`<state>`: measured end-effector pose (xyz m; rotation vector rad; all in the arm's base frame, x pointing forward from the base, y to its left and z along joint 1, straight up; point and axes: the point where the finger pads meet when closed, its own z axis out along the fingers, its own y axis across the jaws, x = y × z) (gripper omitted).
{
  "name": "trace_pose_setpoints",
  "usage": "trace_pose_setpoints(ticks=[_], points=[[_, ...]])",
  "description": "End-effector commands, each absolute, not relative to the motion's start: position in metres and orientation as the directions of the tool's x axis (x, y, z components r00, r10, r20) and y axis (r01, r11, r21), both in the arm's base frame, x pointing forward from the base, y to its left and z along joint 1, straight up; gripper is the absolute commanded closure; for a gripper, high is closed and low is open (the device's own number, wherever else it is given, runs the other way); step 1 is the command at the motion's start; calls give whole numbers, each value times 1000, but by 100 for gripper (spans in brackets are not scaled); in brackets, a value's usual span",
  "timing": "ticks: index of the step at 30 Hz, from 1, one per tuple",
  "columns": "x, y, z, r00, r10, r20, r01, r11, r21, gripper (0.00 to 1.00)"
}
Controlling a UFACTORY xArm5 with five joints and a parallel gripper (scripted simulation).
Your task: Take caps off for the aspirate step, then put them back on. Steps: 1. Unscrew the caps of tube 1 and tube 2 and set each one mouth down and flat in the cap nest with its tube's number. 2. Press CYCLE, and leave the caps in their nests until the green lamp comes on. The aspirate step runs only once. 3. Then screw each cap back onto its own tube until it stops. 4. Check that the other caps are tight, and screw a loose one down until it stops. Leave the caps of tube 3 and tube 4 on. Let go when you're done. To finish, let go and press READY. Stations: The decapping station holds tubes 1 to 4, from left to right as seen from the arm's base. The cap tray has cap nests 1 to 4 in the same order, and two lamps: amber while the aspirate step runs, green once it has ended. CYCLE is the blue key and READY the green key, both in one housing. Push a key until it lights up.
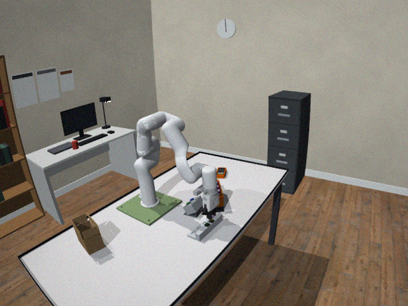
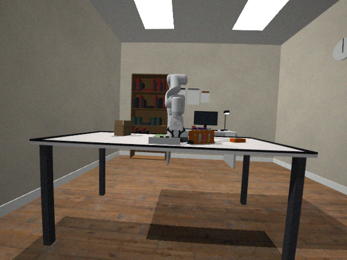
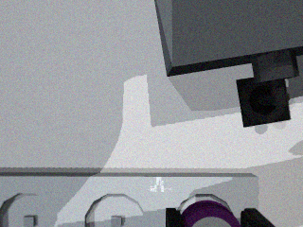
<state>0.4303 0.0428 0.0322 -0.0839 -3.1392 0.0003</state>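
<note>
Our hand (image 3: pixel 207 218) is clamped on a purple cap (image 3: pixel 208 213), its dark fingers pressing the cap from both sides at the bottom edge of the wrist view. We hold the cap low over the grey cap tray (image 3: pixel 128 189), right above 1 of its round nests; 2 other nests (image 3: pixel 114 208) show uncovered to the left of it. From the top view we see the arm bent down over the tray (image 1: pixel 204 228) on the white counter (image 1: pixel 99 273), with the orange decapping station (image 2: pixel 200 136) just behind the wrist. Beyond the tray, the grey key housing (image 3: pixel 227 33) fills the upper right of the wrist view, with a small dark block (image 3: pixel 263 101) beside it.
</note>
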Motion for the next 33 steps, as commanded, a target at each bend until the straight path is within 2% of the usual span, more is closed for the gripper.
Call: trace_pose_setpoints(ticks=[1, 33], points=[[431, 43, 33, -999, 53, -4, 53, 999, -7, 100], [431, 43, 23, -999, 53, -4, 53, 999, -7, 100]])
